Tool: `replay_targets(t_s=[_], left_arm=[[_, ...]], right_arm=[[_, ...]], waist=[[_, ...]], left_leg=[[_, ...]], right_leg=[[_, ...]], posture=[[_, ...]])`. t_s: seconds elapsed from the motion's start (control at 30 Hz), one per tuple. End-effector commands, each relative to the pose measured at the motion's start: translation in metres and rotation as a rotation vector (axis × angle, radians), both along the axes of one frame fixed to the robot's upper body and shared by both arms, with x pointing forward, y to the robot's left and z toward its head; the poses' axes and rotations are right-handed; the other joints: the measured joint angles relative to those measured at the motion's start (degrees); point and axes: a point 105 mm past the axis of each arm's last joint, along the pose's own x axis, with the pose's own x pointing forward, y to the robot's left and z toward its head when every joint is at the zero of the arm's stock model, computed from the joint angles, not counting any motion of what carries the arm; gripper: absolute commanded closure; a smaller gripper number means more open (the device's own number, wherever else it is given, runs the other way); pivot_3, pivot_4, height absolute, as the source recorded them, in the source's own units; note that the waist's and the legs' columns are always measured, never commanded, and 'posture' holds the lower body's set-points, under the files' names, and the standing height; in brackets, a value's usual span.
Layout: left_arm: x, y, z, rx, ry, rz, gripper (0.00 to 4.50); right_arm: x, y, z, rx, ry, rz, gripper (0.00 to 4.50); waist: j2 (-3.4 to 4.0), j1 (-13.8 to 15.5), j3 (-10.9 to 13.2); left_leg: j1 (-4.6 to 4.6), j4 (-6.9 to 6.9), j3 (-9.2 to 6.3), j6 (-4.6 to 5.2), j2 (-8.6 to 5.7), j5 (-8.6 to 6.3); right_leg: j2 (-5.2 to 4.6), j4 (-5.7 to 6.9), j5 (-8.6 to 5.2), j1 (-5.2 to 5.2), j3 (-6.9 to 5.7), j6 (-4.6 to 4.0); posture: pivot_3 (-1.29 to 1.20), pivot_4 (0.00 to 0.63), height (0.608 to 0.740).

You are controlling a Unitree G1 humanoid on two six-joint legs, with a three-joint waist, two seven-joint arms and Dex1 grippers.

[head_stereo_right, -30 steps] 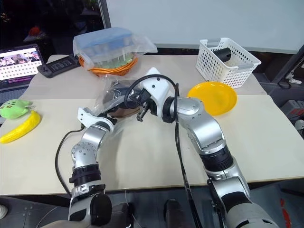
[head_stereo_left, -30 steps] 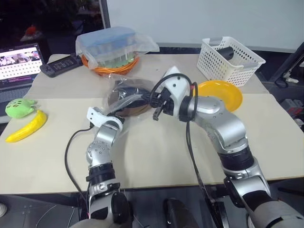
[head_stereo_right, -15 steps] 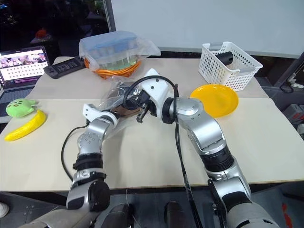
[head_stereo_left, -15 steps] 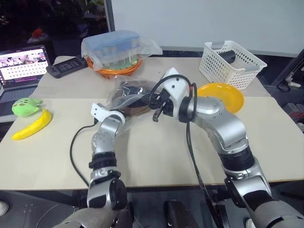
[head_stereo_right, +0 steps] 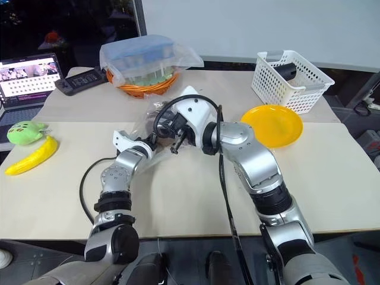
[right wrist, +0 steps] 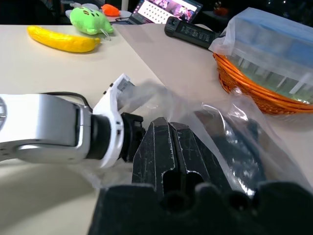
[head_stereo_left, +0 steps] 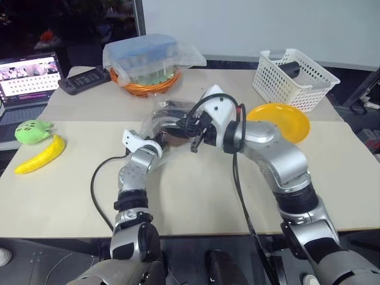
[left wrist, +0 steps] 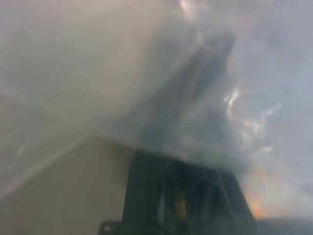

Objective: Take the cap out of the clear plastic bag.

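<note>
Two grippers are working the clear plastic bag (head_stereo_left: 163,116) near the middle of the table (head_stereo_left: 196,196), and I have the cap (right wrist: 230,142) inside it, a dark shape under the crinkled film, lying between the orange basket (head_stereo_left: 142,84) and my arms. My right gripper (right wrist: 172,142) has its fingers pressed together with a fold of the bag pinched between them, holding the film up off the table. My left gripper (head_stereo_right: 155,140) has pushed into the bag's mouth and its fingers are together; through the left wrist view I see only hazy plastic and a dark mass ahead, so I cannot tell whether they have cap fabric, film alone, or both. That is my main worry: if I draw the left arm back with plastic caught in the grip, the whole bag will follow and tear free of the right pinch. A thin bite on the soft fabric could also slip once the film drags against it. The yellow disc (head_stereo_left: 279,119) sits just beside my right forearm, so a wide swing could knock it.
</note>
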Motion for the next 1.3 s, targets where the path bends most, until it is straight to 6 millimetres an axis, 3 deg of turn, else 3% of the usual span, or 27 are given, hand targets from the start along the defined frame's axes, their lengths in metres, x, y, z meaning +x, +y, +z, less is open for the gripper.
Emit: replay_targets(t_s=[0.03,0.17,0.33,0.47,0.63,0.93,1.1,1.3], left_arm=[[-0.017,-0.019,0.016,-0.014,-0.039,-0.076,4.41],[-0.042,-0.013,0.021,0.005,-0.038,-0.094,4.41],[-0.071,0.009,0.023,0.064,-0.01,-0.07,4.41],[-0.081,0.027,0.035,0.044,-0.001,-0.001,4.41],[-0.073,0.033,0.062,0.028,-0.05,0.048,4.41],[-0.045,0.04,0.055,0.046,-0.023,0.097,4.41],[-0.024,0.022,0.076,-0.043,-0.06,0.12,4.41],[-0.036,-0.003,0.081,-0.105,-0.037,0.097,4.41]], right_arm=[[-0.003,0.003,0.015,0.022,-0.067,0.012,4.5],[0.002,0.002,0.013,0.019,-0.074,-0.005,4.5],[0.014,-0.004,0.004,-0.014,-0.084,-0.04,4.5],[0.023,-0.008,-0.018,-0.122,-0.117,-0.056,4.5],[-0.002,0.006,-0.039,-0.145,-0.035,0.102,4.5],[-0.027,0.015,-0.025,-0.087,0.037,0.233,4.5],[-0.013,0.013,-0.044,-0.123,0.036,0.153,4.5],[0.013,0.005,-0.069,-0.216,-0.028,0.03,4.5]], waist=[[0.0,-0.02,0.0],[0.0,-0.05,0.0],[-0.01,-0.25,0.01],[-0.01,-0.15,0.01],[-0.03,0.08,0.02],[-0.03,0.14,0.02],[-0.06,0.6,0.03],[-0.08,0.5,0.04]], left_leg=[[0.0,0.0,0.0,0.0,0.0,0.0],[0.0,0.0,0.0,-0.01,0.01,-0.01],[0.03,0.0,-0.01,0.0,0.01,-0.01],[0.07,0.0,-0.01,0.0,0.01,0.0],[0.06,0.01,-0.01,-0.01,0.0,0.0],[0.06,0.01,0.0,-0.01,-0.01,0.0],[0.02,0.01,-0.01,-0.02,-0.02,0.01],[-0.1,0.01,0.01,-0.12,-0.03,-0.06]], right_leg=[[0.0,0.0,0.0,0.0,0.0,0.0],[0.0,0.01,0.02,0.0,0.01,-0.03],[0.01,0.04,0.02,-0.01,0.04,-0.03],[0.01,0.06,0.01,0.0,0.04,-0.02],[0.02,0.03,0.02,0.02,0.04,-0.03],[0.02,0.01,0.04,0.03,0.03,-0.07],[0.01,-0.04,0.03,0.03,0.0,-0.04],[0.0,-0.25,0.06,0.0,0.05,-0.03]], posture=[[0.0,0.15,0.74],[0.0,0.15,0.74],[0.0,0.15,0.74],[0.0,0.15,0.74],[0.0,0.15,0.74],[0.0,0.15,0.74],[0.0,0.15,0.74],[0.0,0.15,0.74]])
